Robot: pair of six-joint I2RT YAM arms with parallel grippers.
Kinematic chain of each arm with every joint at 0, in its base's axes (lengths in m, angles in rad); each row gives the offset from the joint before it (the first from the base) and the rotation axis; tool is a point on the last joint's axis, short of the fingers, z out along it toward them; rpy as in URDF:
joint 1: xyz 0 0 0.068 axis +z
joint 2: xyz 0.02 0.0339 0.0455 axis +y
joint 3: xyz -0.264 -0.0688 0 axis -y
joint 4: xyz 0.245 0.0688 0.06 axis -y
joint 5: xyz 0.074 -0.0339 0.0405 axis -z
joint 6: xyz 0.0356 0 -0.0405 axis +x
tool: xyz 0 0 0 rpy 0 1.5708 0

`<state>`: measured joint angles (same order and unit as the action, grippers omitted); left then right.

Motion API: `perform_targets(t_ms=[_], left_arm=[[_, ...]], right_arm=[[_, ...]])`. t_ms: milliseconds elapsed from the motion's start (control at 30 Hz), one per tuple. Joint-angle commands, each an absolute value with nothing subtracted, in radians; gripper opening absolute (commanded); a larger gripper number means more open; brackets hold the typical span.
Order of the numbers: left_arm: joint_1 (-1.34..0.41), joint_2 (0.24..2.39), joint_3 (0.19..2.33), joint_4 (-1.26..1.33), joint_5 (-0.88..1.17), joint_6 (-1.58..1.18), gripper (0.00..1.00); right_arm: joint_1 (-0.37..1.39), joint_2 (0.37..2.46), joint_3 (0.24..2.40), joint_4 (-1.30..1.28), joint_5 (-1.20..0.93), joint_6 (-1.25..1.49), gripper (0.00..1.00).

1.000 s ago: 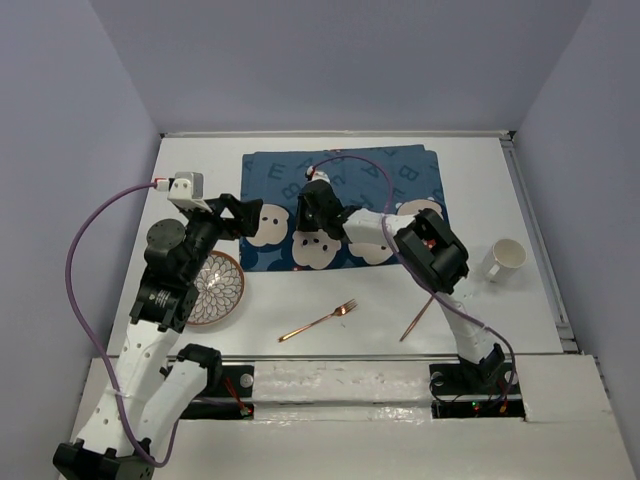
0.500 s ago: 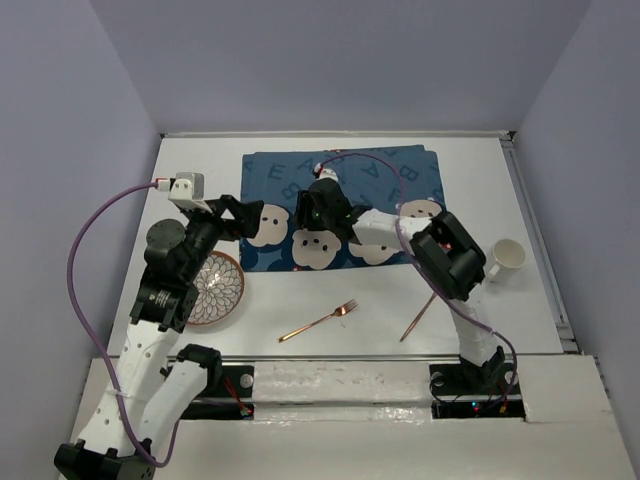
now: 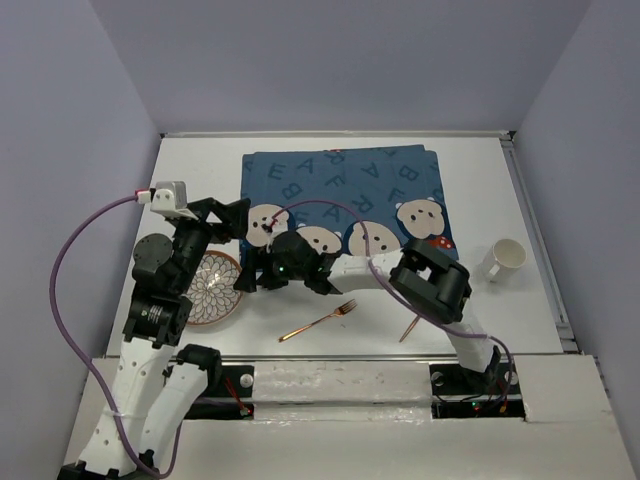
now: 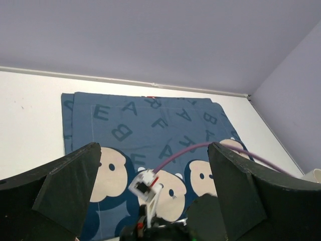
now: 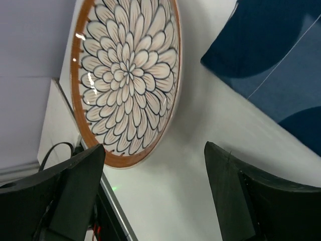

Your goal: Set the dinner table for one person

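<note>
The right claw [image 3: 246,278] hovers spread and empty over the counter [image 3: 200,170]. In the top view the plate [image 3: 216,290] lies just beside it toward 9 o'clock, round with no long axis, its patterned face bare. The left claw [image 3: 236,214], also spread wide, hangs at the plate's 12 o'clock and looks slightly farther off. The cup [image 3: 503,258] stands well apart toward 3 o'clock; whether anything is in it cannot be told.

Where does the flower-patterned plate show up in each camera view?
Top external: plate left of centre, by the near left corner of the blue cloth.
Left wrist: not in it.
Right wrist: plate fills the upper left.
Shared landmark: blue cloth, in all three.
</note>
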<state>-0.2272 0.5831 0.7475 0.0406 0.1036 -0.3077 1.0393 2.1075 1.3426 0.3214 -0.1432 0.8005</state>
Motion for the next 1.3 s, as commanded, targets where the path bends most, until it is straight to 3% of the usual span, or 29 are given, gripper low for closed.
perform_targets(t_ms=[0,133,233,367,433,733,1033,1267], left_arm=[[-0.222,0.560,0.741,0.097,0.069,-0.299,0.99],[-0.222,0.560,0.741,0.098,0.081,-0.302,0.99],[-0.222,0.561,0.739,0.100,0.086,-0.304,0.99],[-0.222,0.558,0.739,0.101,0.089,-0.304,0.99],[-0.222,0.557,0.741,0.100,0.086,-0.302,0.99],[-0.218,0.522,0.762,0.074,0.015,-0.281,0.99],[-0.227,0.523,0.765,0.064,0.017,-0.278,0.99],[-0.244,0.537,0.761,0.071,0.043,-0.281,0.99]], right_arm=[[1.054,2.181,1.423,0.385,-0.175,0.859,0.84],[1.066,2.246,1.485,0.364,-0.178,0.897,0.75],[1.077,2.289,1.503,0.376,-0.170,0.942,0.62],[1.077,2.319,1.529,0.382,-0.161,0.965,0.28],[1.077,2.303,1.529,0.393,-0.152,0.966,0.02],[1.060,2.014,1.372,0.410,-0.005,0.845,0.00],[0.720,1.734,1.138,0.486,-0.064,0.908,0.00],[0.479,1.717,1.107,0.405,-0.084,0.877,0.00]])
